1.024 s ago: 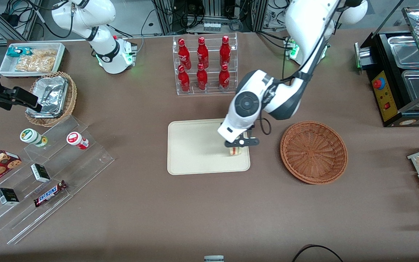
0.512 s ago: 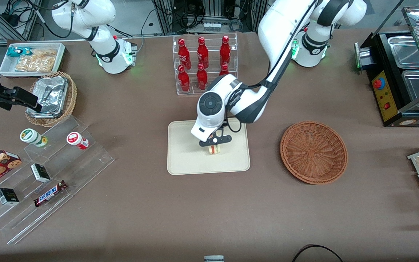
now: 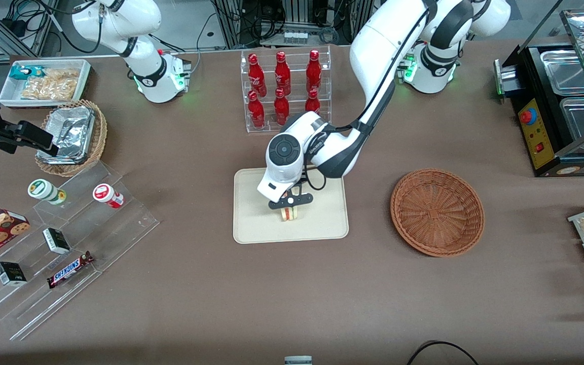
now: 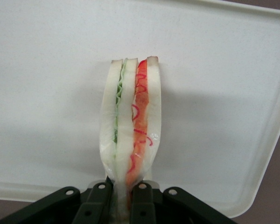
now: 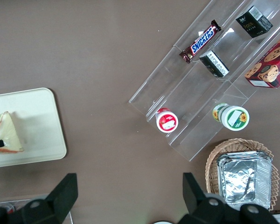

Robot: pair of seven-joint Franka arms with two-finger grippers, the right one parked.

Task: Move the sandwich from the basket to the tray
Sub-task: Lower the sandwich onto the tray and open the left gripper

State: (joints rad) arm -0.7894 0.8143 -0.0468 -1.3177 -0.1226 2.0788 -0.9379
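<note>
The table (image 3: 271, 294) carried everything, covered in brown cloth. On it the working left arm (image 3: 373, 61) reached down over the tray (image 3: 251, 223), a flat cream rectangle with rounded corners lying about midway along the table. The basket (image 3: 437, 212), round and reddish-brown, sat on the cloth toward the working arm's end, well apart from the tray, with nothing in it. A clear rack of 6 red bottles (image 3: 284, 86) stood farther from the front camera than the tray. Toward the parked arm's end lay a clear stepped display (image 3: 69, 243) with a Snickers bar (image 3: 70, 269) on it.

The gripper (image 3: 290, 202) hung over the middle of the tray, its 2 fingers (image 4: 99, 200) clamped on one end of the sandwich (image 4: 130, 126). In the wrist view the wedge stood edge-on, 3 pale bread slices with green filling in 1 gap and red-orange filling in the other, the free end fanning slightly open. The sandwich (image 3: 289, 213) was over the tray's surface, inside its rim (image 4: 252, 196); whether its free end touched the tray could not be told.
</note>
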